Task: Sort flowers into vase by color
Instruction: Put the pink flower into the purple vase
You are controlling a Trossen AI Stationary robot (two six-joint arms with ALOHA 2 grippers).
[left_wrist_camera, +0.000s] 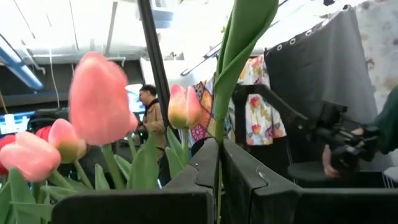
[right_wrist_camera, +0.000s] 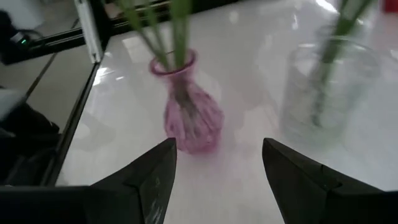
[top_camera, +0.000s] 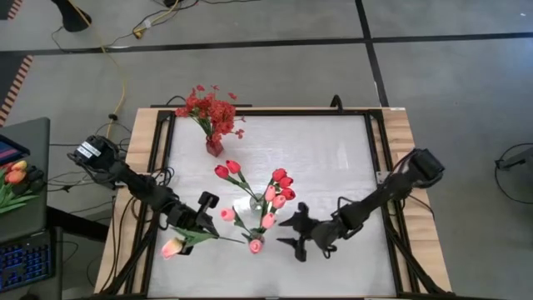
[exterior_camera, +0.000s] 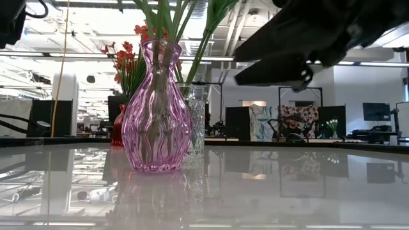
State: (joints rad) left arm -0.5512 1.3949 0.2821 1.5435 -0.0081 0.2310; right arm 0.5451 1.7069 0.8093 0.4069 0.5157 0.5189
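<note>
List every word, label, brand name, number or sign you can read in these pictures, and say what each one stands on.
None can be read.
Pink ribbed glass vase: no label.
Clear glass vase: no label.
Small red glass vase: no label.
Dark screens in the room behind the table: anything on them is too small to read.
Laptop beside the table: too small to read.

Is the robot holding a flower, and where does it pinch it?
Yes. The left gripper is shut on a pink tulip, pinching its green stem. The right gripper is open and holds nothing.
</note>
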